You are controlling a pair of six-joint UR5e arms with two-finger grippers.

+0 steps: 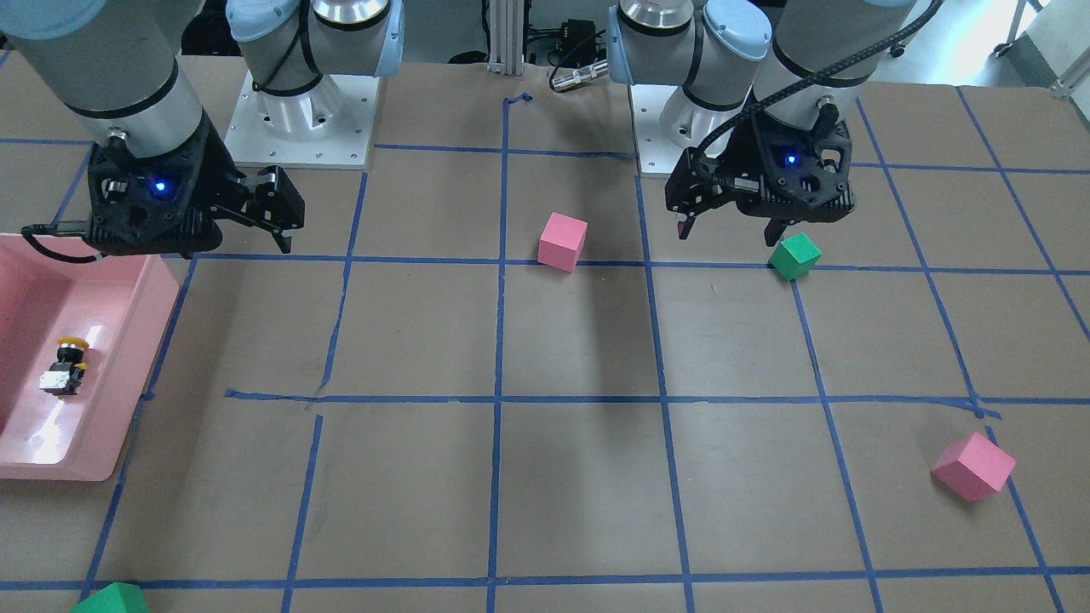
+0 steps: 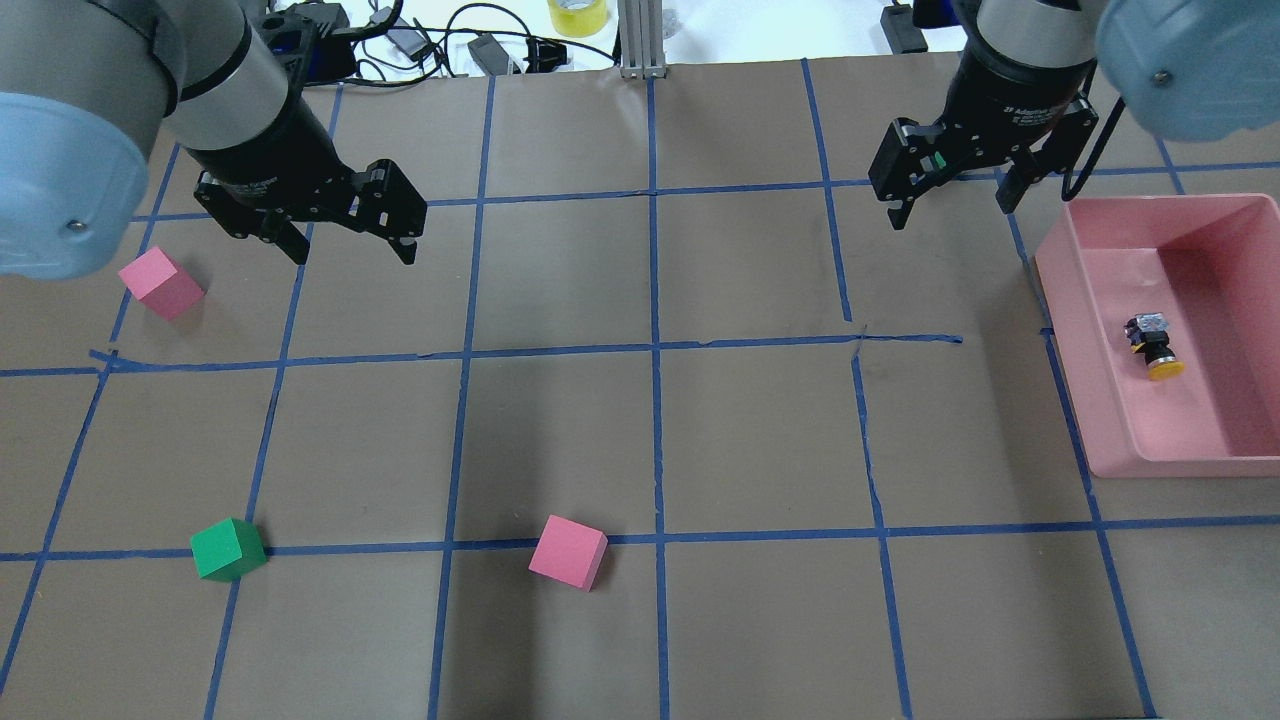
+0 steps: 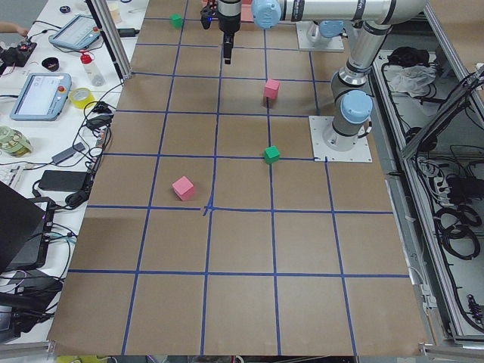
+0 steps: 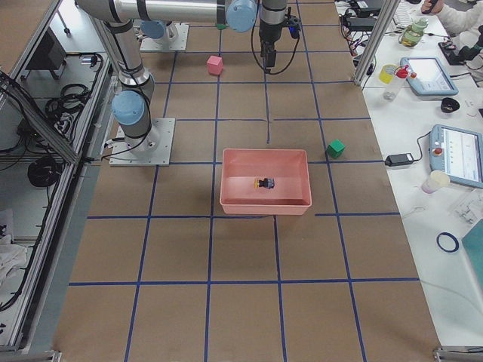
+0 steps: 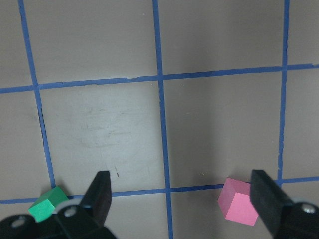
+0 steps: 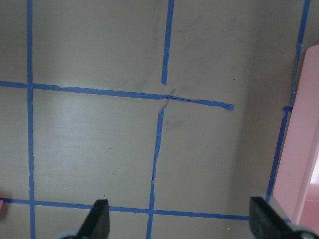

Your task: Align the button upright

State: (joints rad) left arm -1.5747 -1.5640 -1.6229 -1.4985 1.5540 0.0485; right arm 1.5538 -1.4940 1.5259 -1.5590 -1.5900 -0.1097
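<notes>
My right tool (image 2: 950, 210), open like my left tool (image 2: 352, 255), should reach into the tray (image 2: 1075, 370) at the tabletop's right edge and pinch the toppled button (image 2: 1155, 345) squarely.

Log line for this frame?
button: on its side in pink bin | left claw: open, empty | right claw: open, empty, beside bin | upright: not yet

The blue-taped table (image 2: 760, 450) is carrying a pink tray (image 2: 1080, 350), one pink cube (image 2: 567, 551), another pink cube (image 2: 160, 283), one green cube (image 2: 228, 549), another green cube (image 1: 111, 598)
</notes>
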